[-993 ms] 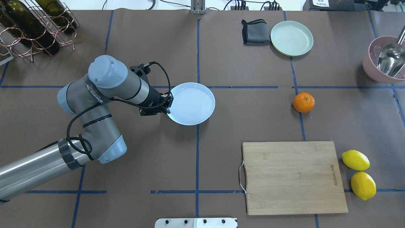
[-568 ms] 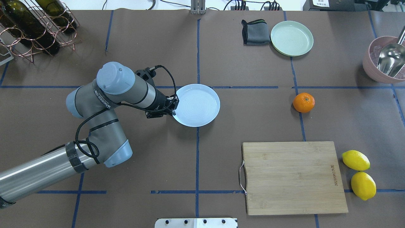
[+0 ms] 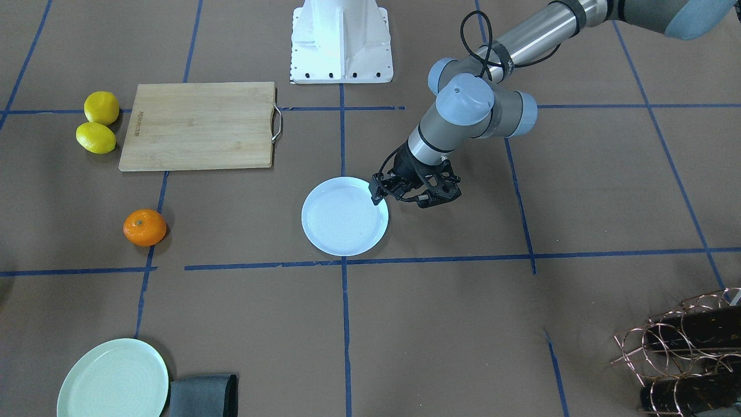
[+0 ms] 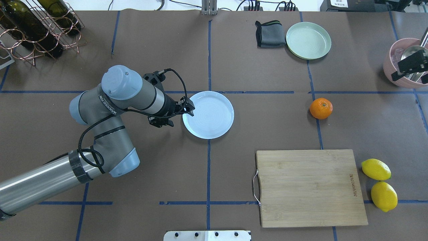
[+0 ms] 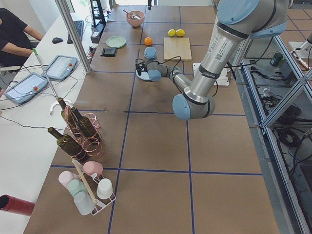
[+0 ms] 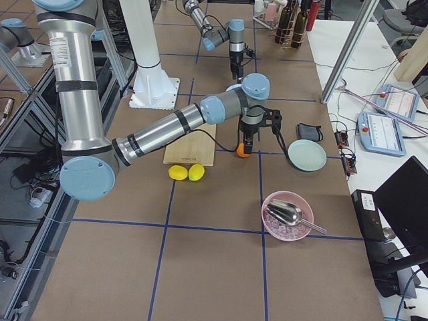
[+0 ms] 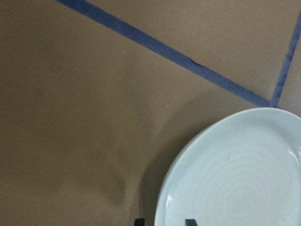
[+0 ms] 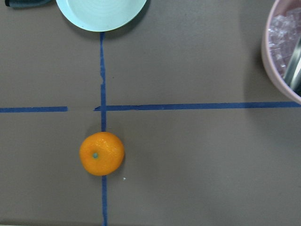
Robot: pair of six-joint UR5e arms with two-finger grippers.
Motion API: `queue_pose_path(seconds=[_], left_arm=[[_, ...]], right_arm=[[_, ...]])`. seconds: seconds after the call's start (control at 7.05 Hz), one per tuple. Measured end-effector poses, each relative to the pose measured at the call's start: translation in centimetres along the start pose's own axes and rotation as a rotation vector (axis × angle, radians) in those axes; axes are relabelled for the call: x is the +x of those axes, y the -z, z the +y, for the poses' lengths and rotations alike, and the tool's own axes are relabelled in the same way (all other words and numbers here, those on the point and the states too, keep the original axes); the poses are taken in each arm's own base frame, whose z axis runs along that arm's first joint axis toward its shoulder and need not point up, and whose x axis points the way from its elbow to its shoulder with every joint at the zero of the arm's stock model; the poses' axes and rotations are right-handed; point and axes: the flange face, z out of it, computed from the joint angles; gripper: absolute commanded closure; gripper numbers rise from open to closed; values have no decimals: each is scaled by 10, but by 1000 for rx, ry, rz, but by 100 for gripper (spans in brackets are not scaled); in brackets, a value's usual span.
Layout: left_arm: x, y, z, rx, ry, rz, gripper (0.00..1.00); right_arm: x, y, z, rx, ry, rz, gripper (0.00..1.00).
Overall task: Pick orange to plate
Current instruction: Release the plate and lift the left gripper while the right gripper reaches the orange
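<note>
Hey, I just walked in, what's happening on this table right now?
The left tool is at the left rim of the pale blue plate, which lies flat near the table's middle; its jaws look apart, astride the rim. The orange sits untouched on a blue tape line, well off the plate on the robot's right. The right tool hovers over that side, its camera looking down on the orange. Nothing is on the plate yet.
</note>
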Motion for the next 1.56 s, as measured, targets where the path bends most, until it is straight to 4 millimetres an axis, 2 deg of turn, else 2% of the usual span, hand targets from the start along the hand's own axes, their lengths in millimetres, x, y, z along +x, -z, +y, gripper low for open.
queue_pose_path(seconds=[0.28,0.57,0.85,0.99,1.28,1.56], left_arm=[[3,28,-10,19,-12,23,0],[2,70,-24,42,-53,6,0],[2,106,-41,78,-85,-15,0],[2,121,-49,92,-92,-20,0],[-5,140,-55,102,-97,-21,0],[-9,146,-57,107,-101,-21,0]], right_arm=[[-55,-30,5,14,12,54,0],[-87,-84,23,72,42,97,0],[-104,-139,43,110,65,137,0],[-106,-160,47,110,74,146,0],[-108,-194,44,88,86,161,0],[-119,-219,29,72,93,173,0]])
